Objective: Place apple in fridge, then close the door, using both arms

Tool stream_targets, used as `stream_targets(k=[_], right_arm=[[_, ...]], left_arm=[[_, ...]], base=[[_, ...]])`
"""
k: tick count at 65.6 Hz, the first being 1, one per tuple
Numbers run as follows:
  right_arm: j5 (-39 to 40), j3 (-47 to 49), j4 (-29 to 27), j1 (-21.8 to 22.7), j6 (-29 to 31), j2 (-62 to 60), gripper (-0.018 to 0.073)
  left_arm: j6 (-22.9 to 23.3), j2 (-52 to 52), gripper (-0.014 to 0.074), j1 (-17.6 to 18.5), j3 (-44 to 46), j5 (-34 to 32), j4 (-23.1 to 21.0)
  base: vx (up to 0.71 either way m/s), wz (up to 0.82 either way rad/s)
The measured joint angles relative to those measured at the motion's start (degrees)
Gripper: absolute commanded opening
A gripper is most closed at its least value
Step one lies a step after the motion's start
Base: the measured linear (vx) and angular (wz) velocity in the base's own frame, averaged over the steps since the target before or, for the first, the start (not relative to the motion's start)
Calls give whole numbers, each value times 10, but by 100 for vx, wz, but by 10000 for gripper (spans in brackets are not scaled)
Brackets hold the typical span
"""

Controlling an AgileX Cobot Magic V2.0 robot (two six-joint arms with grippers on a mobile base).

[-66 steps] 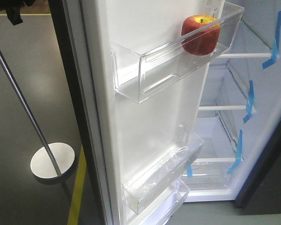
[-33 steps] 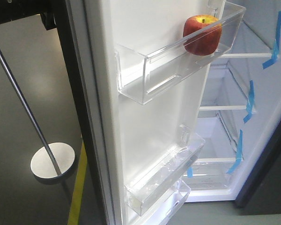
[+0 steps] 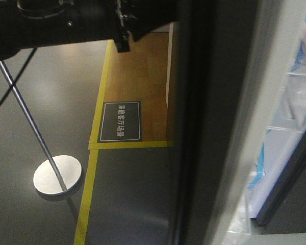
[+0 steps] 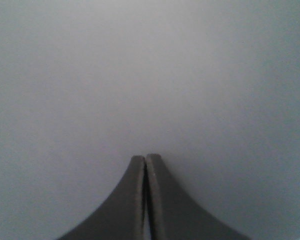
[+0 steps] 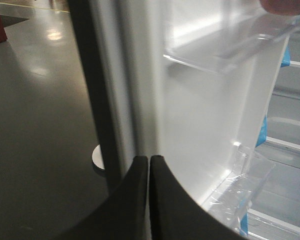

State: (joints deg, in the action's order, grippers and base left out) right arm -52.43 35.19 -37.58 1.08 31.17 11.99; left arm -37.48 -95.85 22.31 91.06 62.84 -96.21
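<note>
The left fingers (image 4: 132,200) are pressed together with nothing between them, their tips pointing at a plain pale grey face that fills the left wrist view; what that face belongs to cannot be told from there. The right fingers (image 5: 135,200) are likewise pressed together and empty, tips just in front of the edge of the door (image 5: 200,115), where its dark grey outer skin meets the white inner liner. On that liner an upper clear bin (image 5: 225,47) juts out, and the apple (image 5: 285,5) shows only as a blurred reddish patch at the top edge of the right wrist view, at the rim of that bin. A lower clear bin (image 5: 240,185) sits further down the liner. Beyond the door, the fridge (image 5: 290,100) stands open, white inside, with glass shelves and strips of blue tape (image 5: 262,132). In the front view the door's dark face crosses the middle, with a narrow strip of the interior to its right. A black arm (image 3: 66,20) crosses the top left, above a grey floor (image 3: 41,76) with yellow tape (image 3: 86,194), a sign (image 3: 121,121) and a round stand base (image 3: 57,174).
</note>
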Motion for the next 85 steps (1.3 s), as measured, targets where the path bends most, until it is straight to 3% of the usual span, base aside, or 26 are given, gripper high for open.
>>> stream_targets(k=[9,20,32,41,51,64,74,85], right_arm=[[2,0,-1,0,0,0,-1],[43,0,-1,0,0,0,27],[140,0,10,0,0,15,147],[224,5,23,0,0,66,300],[327,33,39,0,0,161,421],[461,90,42,0,1,299,430],[573,134,39,0,1,418,430],[609,198,34,0,1,536,430]], left_arm=[[-37,1,-6,23,0,39,5],[-59,1,-6,-2,0,38,12],[-64,1,-6,-60,0,28,60],[-65,1,-6,-110,0,13,109],[-66,1,-6,-165,0,9,125],[-61,1,-6,-229,0,-5,134],[-51,1,-6,-257,0,-10,147],[-51,1,-6,-271,0,-24,150]], base=[[0,0],[0,0],[0,0],[0,0],[0,0],[0,0],[0,0],[0,0]])
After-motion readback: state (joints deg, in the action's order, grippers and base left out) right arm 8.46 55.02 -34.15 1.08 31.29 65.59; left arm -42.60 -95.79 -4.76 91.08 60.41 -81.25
